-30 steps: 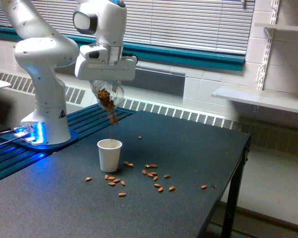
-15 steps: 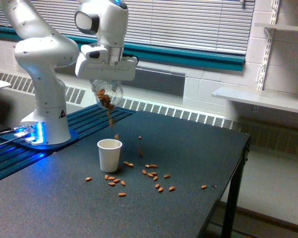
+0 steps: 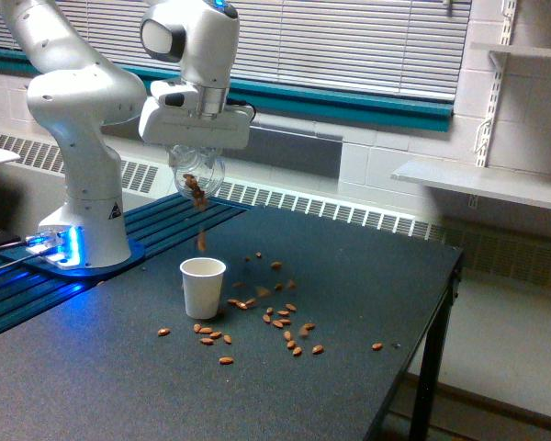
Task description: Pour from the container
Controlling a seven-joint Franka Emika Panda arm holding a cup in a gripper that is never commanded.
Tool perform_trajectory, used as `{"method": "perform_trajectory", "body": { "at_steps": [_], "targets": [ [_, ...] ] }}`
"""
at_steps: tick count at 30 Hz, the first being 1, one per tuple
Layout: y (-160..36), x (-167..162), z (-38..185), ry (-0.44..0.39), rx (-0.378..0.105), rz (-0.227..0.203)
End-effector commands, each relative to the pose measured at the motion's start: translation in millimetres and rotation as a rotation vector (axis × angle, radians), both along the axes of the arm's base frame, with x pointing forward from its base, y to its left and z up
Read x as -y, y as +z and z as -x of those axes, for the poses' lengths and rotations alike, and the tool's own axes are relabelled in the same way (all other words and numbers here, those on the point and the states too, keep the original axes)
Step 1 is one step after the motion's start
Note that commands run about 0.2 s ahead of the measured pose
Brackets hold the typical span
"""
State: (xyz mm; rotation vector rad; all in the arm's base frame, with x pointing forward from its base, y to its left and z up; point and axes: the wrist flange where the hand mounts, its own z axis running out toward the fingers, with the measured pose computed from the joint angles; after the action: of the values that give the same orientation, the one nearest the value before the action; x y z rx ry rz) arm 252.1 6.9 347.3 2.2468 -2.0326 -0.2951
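Container: clear rounded cup (image 3: 198, 175) hangs tipped under the gripper (image 3: 198, 154), high above the desk (image 3: 367, 276), with a few brown almonds left inside near its mouth.
Fingers: hidden behind the white hand body; they hold the container, their spread cannot be told.
Falling pieces: 1 blurred brown streak (image 3: 202, 239) sits in mid-air between the container and the paper cup.
Paper cup: small white cup (image 3: 203, 288) stands upright on the desk, almost directly below the container.
Spill: almonds (image 3: 277, 321) lie scattered on the desk, mostly toward the exterior view's right of the paper cup, some blurred.
Arm: white robot (image 3: 83, 119), base at the exterior view's left.
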Motion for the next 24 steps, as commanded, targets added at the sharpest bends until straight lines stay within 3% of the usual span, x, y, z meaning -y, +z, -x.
{"method": "perform_trajectory", "body": {
  "at_steps": [1,16,24],
  "targets": [
    [-10.7,-1.6,9.7,-0.037,-0.035,0.01],
    [-4.2,2.2,10.0,-0.076,-0.009,0.028],
    [-3.5,-0.2,16.5,-0.109,-0.044,0.043]
  ]
}}
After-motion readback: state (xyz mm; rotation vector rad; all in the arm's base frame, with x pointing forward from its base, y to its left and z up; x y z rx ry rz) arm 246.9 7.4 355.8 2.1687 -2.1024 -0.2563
